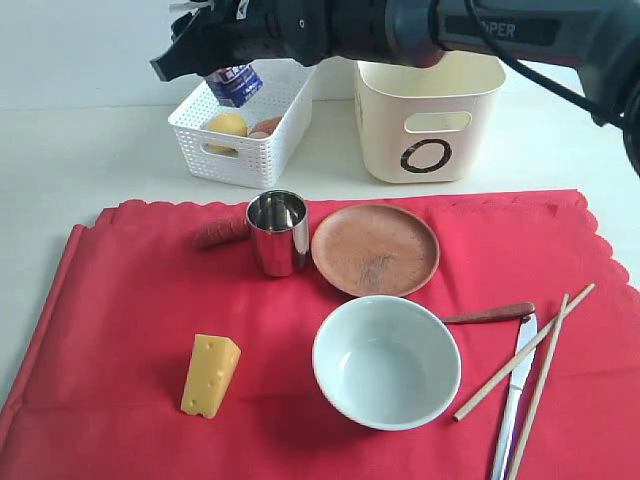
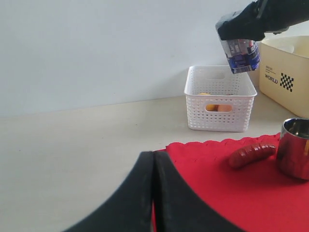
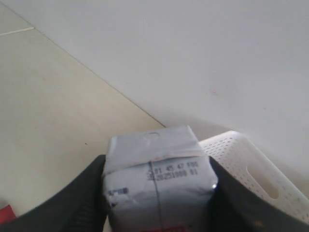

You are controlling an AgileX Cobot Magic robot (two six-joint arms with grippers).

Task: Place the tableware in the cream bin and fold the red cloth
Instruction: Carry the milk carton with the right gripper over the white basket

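The red cloth [image 1: 120, 330] lies flat and carries the steel cup [image 1: 277, 232], the wooden plate [image 1: 375, 249], the pale bowl [image 1: 386, 361], the spoon [image 1: 490, 314], the knife [image 1: 513, 400] and the chopsticks [image 1: 530, 347]. Behind it stands the cream bin [image 1: 428, 115]. My right gripper [image 1: 228, 72] reaches across to the left and is shut on a blue-and-white carton [image 1: 235, 85], held above the white basket [image 1: 245, 125]. The carton [image 3: 157, 183] fills the lower middle of the right wrist view. My left gripper [image 2: 154, 159] is shut and empty, low over the cloth's corner [image 2: 231, 193].
The white perforated basket holds a lemon [image 1: 227, 125] and other food. A sausage [image 1: 220, 234] lies just left of the cup, and a cheese wedge [image 1: 209, 375] stands at the cloth's front left. Bare table lies left of the cloth.
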